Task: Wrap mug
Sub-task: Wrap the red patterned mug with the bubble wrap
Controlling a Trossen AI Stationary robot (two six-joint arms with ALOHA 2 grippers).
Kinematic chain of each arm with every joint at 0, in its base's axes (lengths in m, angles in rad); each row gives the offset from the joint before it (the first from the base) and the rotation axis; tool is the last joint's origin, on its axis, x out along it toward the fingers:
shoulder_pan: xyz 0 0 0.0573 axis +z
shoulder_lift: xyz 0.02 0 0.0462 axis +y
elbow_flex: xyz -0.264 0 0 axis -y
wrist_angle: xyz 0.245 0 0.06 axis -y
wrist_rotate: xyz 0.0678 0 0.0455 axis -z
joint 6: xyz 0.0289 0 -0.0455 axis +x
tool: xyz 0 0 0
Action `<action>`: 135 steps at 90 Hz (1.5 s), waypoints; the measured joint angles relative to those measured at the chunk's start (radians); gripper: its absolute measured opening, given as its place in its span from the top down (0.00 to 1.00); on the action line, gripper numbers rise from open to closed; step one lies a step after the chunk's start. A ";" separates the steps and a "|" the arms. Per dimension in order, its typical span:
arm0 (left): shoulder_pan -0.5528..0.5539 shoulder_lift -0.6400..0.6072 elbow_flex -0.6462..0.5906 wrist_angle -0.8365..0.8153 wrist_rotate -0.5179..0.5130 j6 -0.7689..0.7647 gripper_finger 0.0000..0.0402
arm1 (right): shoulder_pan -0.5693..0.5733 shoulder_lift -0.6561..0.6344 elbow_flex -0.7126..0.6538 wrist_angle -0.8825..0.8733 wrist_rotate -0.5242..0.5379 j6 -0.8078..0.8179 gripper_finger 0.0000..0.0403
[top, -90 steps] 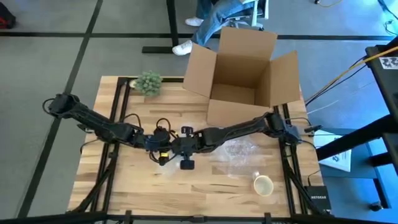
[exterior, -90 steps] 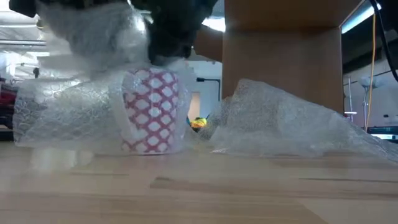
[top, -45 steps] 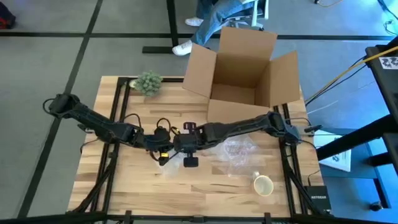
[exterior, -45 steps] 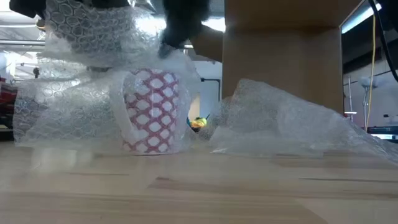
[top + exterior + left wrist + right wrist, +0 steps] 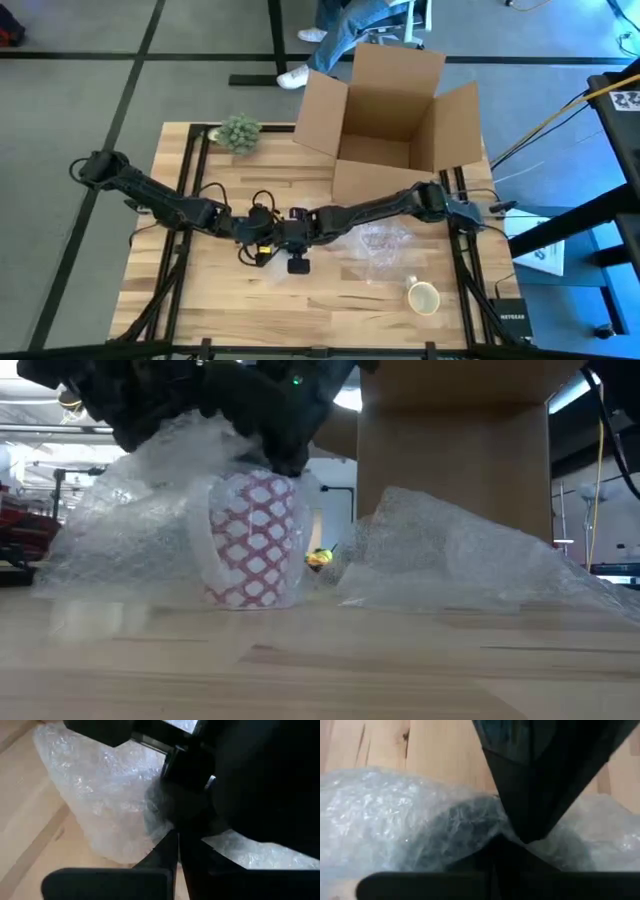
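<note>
A mug [image 5: 256, 540] with a red-and-white lattice pattern stands upright on the wooden table, its white handle toward the picture's left in the low view. A sheet of bubble wrap [image 5: 130, 530] is draped over its top and trails down to the table on one side. My left gripper [image 5: 257, 238] and my right gripper [image 5: 290, 240] meet tip to tip right above the mug, both shut on the wrap. From above, the arms hide the mug. My left gripper pinches a bunched part of the bubble wrap [image 5: 150, 820] between its two fingers, just above the mug's rim; the right gripper stands close in front of the spot. The wrap falls away slack from the fingers to the table. My right gripper pinches the bubble wrap [image 5: 470, 827] between its two fingers, coming from the table's right side and slanting down. Layers are gathered around the fingertips. The wrap lies over the mug's top [image 5: 262, 478] below the fingers.
A second crumpled sheet of bubble wrap [image 5: 378, 245] lies to the right of the grippers. A cream mug [image 5: 423, 297] stands near the front right. An open cardboard box [image 5: 392, 130] fills the far right, and a small green plant [image 5: 238, 132] sits at the far left.
The bubble wrap, held up above the mug half a second ago, has come down and now lies over the mug's top. Both grippers have dropped toward the mug; my right gripper has gone a little toward the table's left edge.
</note>
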 joint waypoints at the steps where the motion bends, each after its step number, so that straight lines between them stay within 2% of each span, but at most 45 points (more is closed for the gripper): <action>1: -0.001 -0.002 0.000 -0.001 0.005 0.001 1.00 | 0.000 -0.001 0.000 0.002 0.000 0.000 1.00; 23: -0.002 -0.048 0.011 -0.029 0.012 0.045 1.00 | 0.004 -0.013 0.076 -0.066 -0.009 -0.037 1.00; 44: -0.001 -0.035 0.011 -0.041 0.007 0.045 1.00 | 0.003 -0.059 0.191 -0.251 0.001 -0.051 1.00; 58: -0.002 -0.035 0.013 -0.029 0.006 0.045 1.00 | -0.006 -0.091 0.210 -0.338 0.065 -0.059 1.00; 77: -0.002 -0.035 0.013 -0.030 0.005 0.045 1.00 | -0.011 -0.103 0.210 -0.494 0.223 -0.010 1.00; 84: -0.002 -0.035 0.013 -0.028 0.005 0.047 1.00 | -0.011 -0.103 0.210 -0.523 0.243 0.009 1.00; 99: -0.001 -0.035 0.013 -0.024 0.005 0.049 1.00 | -0.011 -0.101 0.140 -0.413 0.193 0.017 1.00; 116: -0.001 -0.035 0.013 -0.020 0.004 0.051 1.00 | -0.002 -0.103 0.072 -0.212 0.071 0.015 1.00; 135: -0.001 -0.035 0.013 -0.020 0.004 0.049 1.00 | -0.004 -0.095 -0.066 -0.060 0.024 0.020 1.00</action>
